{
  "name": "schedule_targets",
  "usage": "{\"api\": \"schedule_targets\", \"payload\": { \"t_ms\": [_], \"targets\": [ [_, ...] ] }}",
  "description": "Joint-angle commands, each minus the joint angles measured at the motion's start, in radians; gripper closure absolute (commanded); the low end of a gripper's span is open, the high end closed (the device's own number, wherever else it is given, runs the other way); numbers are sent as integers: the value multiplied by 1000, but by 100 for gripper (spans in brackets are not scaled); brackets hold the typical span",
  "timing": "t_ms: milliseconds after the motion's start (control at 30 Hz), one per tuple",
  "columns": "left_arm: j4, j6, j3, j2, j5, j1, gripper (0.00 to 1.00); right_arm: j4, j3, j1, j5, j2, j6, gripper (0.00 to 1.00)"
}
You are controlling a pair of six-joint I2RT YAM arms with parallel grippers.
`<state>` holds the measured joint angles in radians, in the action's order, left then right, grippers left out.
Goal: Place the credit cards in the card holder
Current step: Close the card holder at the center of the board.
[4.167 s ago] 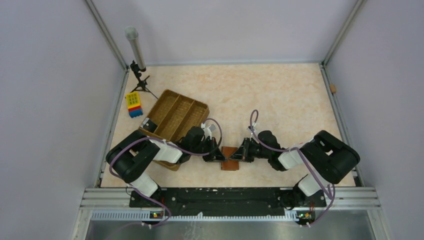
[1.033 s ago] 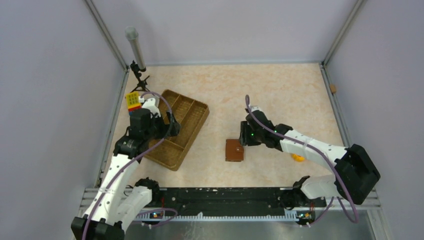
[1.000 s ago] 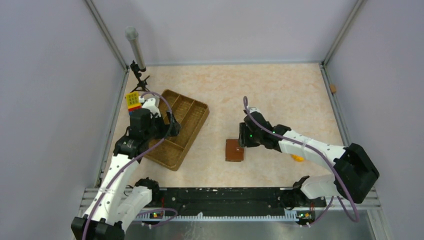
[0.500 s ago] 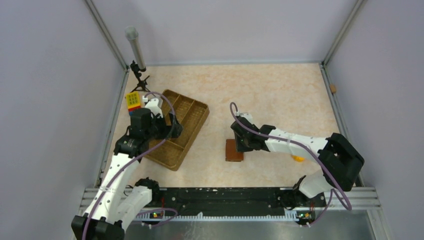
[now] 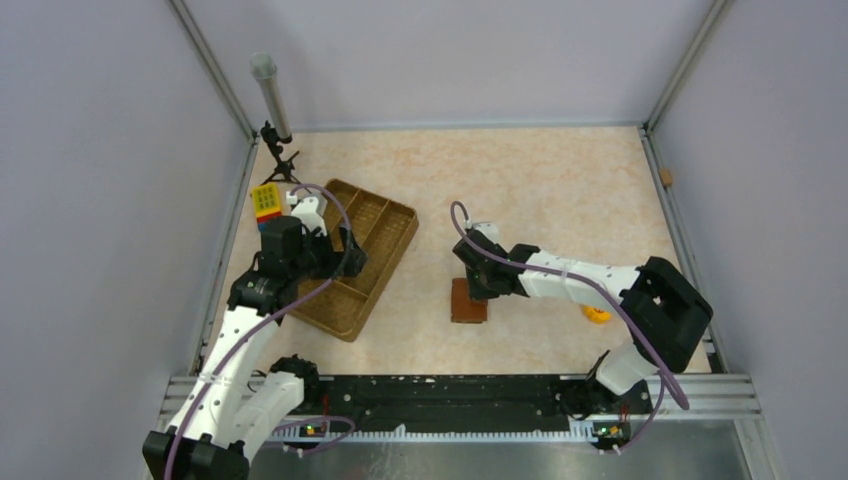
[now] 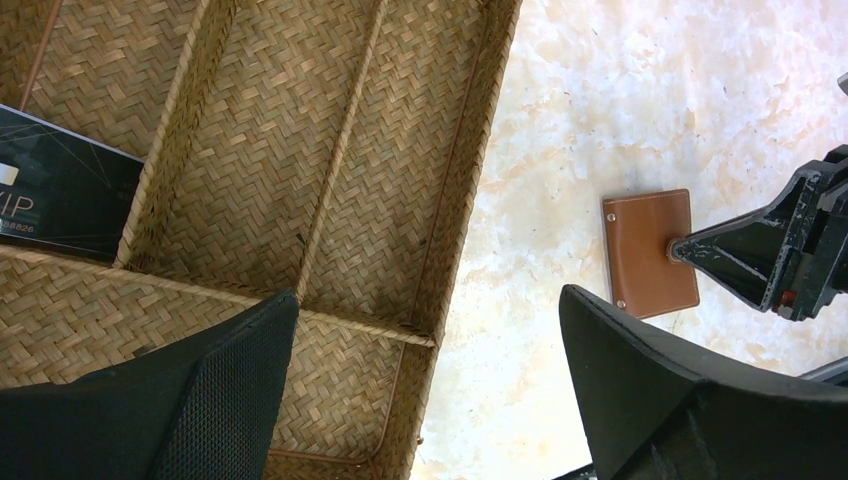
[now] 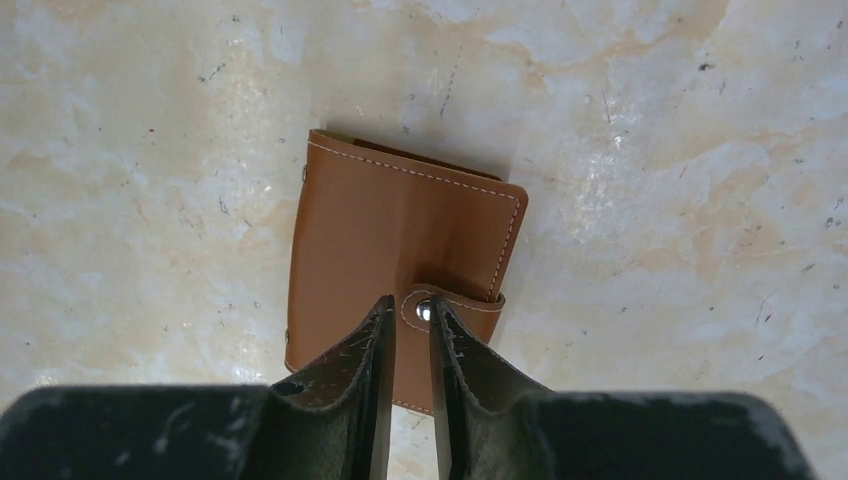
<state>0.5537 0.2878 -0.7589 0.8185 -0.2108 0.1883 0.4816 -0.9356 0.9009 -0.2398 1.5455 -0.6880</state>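
Brown holder (image 7: 400, 250) lay shut; right fingers (image 7: 350, 370) narrow astride its tab (image 7: 470, 300), grip unconfirmed; left fingers (image 6: 230, 390) wide. Risk: tab could slip, dragging holder

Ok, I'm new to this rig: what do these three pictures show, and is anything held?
Two robot arms are bolted to a table. The wide picture looks down from above; the others come from a camera on each wrist. The left gripper hangs open and empty over a woven tray, where a dark card lies in one compartment. The right gripper has its fingers nearly together at the snap tab of the brown card holder, lying closed on the table. Whether they pinch it, I cannot tell.
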Motion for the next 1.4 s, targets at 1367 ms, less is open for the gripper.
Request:
{"api": "schedule_targets", "payload": {
  "t_ms": [1367],
  "targets": [
    [-26, 20, -4, 15, -15, 74, 1, 150, -137, 136, -243, 118, 21, 79]
  ]
}}
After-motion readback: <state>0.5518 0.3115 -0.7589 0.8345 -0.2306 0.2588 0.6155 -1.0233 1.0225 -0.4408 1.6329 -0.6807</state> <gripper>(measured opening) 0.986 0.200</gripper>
